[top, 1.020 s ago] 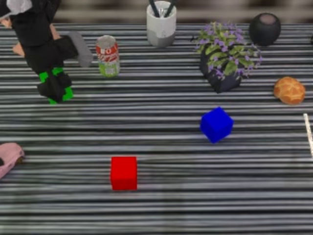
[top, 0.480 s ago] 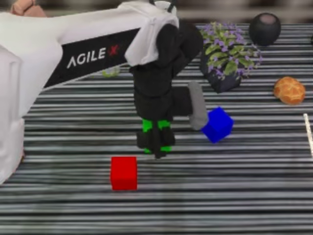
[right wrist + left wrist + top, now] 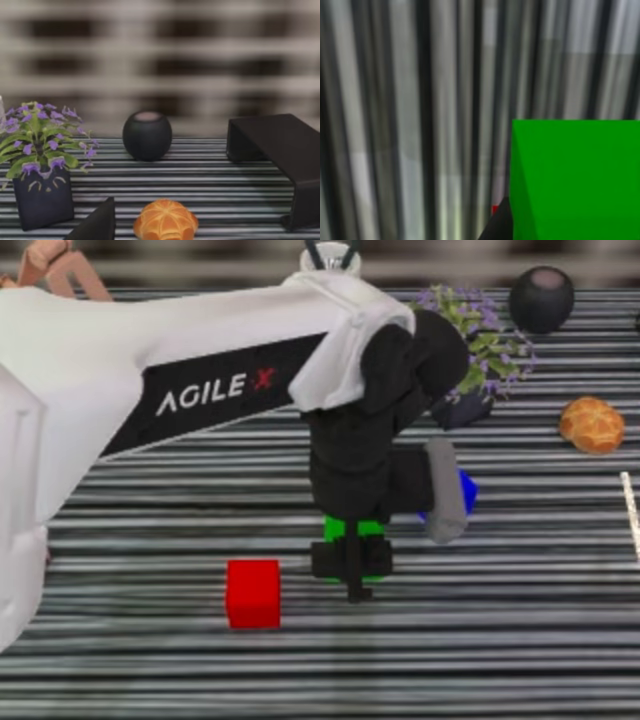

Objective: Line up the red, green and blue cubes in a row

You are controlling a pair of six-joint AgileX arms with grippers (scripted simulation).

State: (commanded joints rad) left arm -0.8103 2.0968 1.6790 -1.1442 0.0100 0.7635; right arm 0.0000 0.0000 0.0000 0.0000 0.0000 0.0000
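Observation:
My left gripper (image 3: 350, 570) is shut on the green cube (image 3: 352, 529), holding it over the middle of the table, just right of the red cube (image 3: 252, 592). The blue cube (image 3: 465, 488) lies right of the gripper and is mostly hidden behind the left arm. In the left wrist view the green cube (image 3: 575, 180) fills the corner beside one dark finger (image 3: 500, 226), with a sliver of the red cube (image 3: 494, 209) past it. My right arm is parked outside the top view. Its gripper (image 3: 162, 238) is open, with one finger (image 3: 97, 224) showing.
A potted purple-flowered plant (image 3: 485, 340), a black sphere (image 3: 541, 298) and a bread roll (image 3: 591, 424) stand at the back right. A pen holder (image 3: 330, 254) peeks out behind the left arm. A black stand (image 3: 280, 150) shows in the right wrist view.
The left arm has swung from the back left to the middle of the table, carrying the green cube. It now hangs just right of the red cube and covers most of the blue cube.

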